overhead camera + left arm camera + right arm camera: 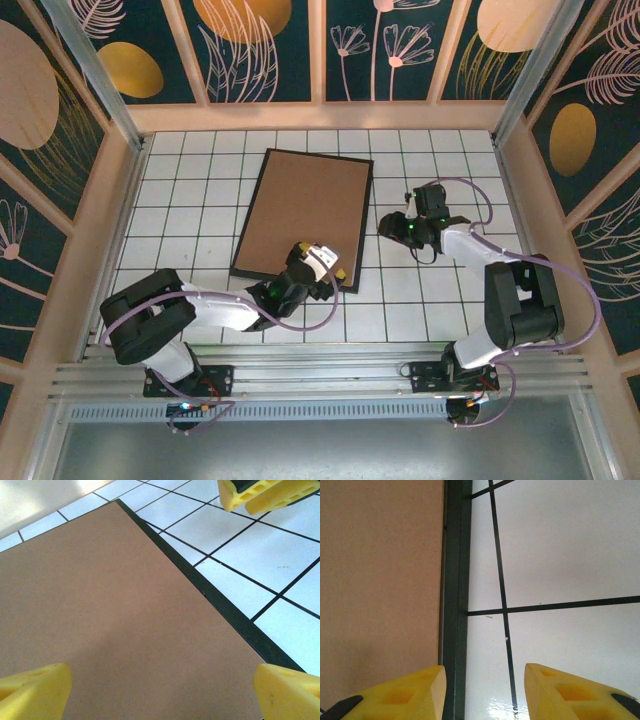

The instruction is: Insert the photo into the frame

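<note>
The frame (366,215) lies flat on the tiled table, its narrow black rim around a plain brown backing board (305,210). The photo is hidden. My left gripper (325,268) hovers over the frame's near right corner, open, with nothing between its yellow fingers. In the left wrist view the board (110,620) and the rim (225,611) lie below the wide-apart left gripper (162,692). My right gripper (388,226) sits just beside the frame's right edge, open and empty. In the right wrist view the right gripper (485,690) straddles the rim (456,580) and bare tile.
White tiles with black grout cover the table (200,190). Patterned walls close it in at the back and both sides. The right gripper's yellow fingers (265,495) show at the top right of the left wrist view, close to the frame's edge.
</note>
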You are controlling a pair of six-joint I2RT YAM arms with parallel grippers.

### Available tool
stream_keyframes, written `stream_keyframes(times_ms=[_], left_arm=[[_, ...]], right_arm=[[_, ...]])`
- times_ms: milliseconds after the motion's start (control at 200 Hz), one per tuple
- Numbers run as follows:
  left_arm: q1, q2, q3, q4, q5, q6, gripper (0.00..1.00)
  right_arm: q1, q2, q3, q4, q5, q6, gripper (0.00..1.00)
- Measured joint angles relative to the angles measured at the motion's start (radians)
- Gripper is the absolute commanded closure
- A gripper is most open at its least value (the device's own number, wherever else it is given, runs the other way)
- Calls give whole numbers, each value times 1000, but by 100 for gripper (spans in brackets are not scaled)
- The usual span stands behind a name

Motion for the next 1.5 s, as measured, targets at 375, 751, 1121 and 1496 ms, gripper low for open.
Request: stream_keyframes(times_ms=[375, 751, 1121, 1496], left_arm=[[312, -164, 63, -229, 118, -229, 1], [832, 122, 275, -389, 427, -519, 3], [837, 298, 416, -430, 550, -546, 5], [837, 322, 439, -430, 568, -546, 4]], right_arm=[[303, -29, -16, -9, 128, -116, 9], [443, -27, -46, -60, 237, -163, 1], [452, -11, -68, -93, 184, -172, 1], [464, 20, -74, -96, 130, -208, 1]])
